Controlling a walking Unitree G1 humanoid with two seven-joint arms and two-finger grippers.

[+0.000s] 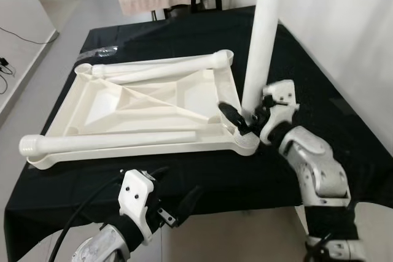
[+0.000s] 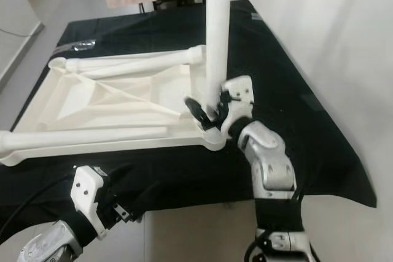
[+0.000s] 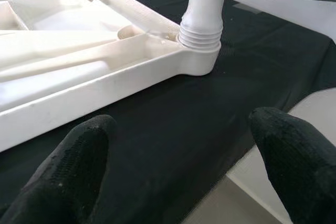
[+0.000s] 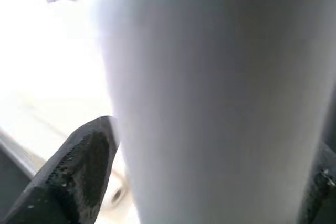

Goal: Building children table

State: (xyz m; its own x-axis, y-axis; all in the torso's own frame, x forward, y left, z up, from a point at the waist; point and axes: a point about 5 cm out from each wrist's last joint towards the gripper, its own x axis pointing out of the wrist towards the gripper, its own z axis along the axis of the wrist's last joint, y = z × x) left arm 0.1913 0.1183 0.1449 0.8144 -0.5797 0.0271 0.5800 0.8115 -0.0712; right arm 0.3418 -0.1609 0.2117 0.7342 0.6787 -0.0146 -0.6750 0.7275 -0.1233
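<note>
White plastic table leg (image 1: 261,35) is standing upright in the upturned tabletop (image 1: 141,105) corner — right gripper (image 1: 245,118) clamping it, left gripper (image 3: 178,166) hanging open.

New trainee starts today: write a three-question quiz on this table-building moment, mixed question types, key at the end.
1. True or false: the upright leg stands in a corner socket of the upturned tabletop.
2. Which gripper is clamped on that leg? A) left gripper B) right gripper C) neither
3. How many other legs lie flat on the tabletop?

Key
1. True; the left wrist view shows its ribbed base seated in the corner nearest the right arm.
2. B; the right gripper holds the leg low down, while the left gripper is open near the table edge over the black cloth.
3. Three: the two far legs and the near leg.
</note>
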